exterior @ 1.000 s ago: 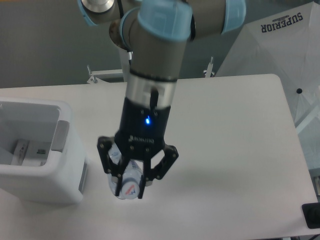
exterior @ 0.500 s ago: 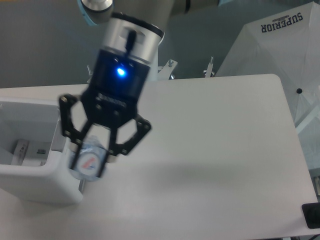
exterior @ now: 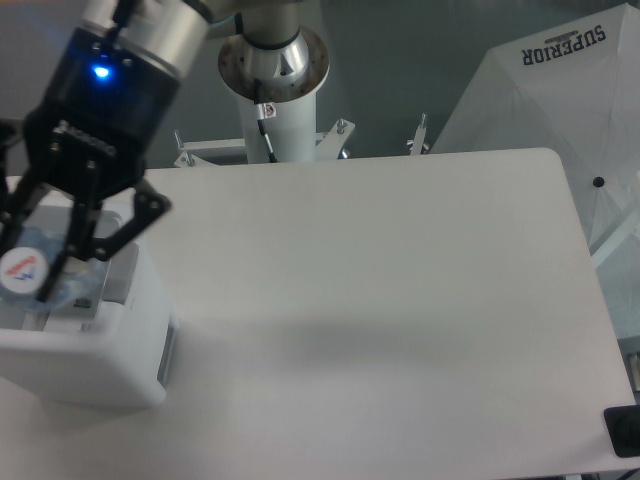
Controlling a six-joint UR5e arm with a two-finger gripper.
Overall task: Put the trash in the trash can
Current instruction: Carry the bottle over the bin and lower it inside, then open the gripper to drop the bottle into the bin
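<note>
The gripper (exterior: pixel 25 262) hangs over the bin (exterior: pixel 95 350) at the bench's (exterior: pixel 400 300) left edge, its fingers (exterior: pixel 62 262) pinching the crushed bottle (exterior: pixel 28 268) above the bin's opening. The pouch is hidden from view.

Gripper (exterior: pixel 30 262) at far left of frame, over the open top of the trash can (exterior: pixel 100 360). Black fingers (exterior: pixel 62 260) closed on the crushed bottle (exterior: pixel 32 265); round end with blue-red label faces camera. Blue light lit on gripper body. Bin contents hidden behind gripper and bottle. Bin is white, boxy, thick rim; grey panel on side facing the table middle. White table (exterior: pixel 380 300) spreads right of the bin. Arm base (exterior: pixel 274 85) stands at far table edge. White umbrella (exterior: pixel 560 90) printed "SUPERIOR" at upper right
</note>
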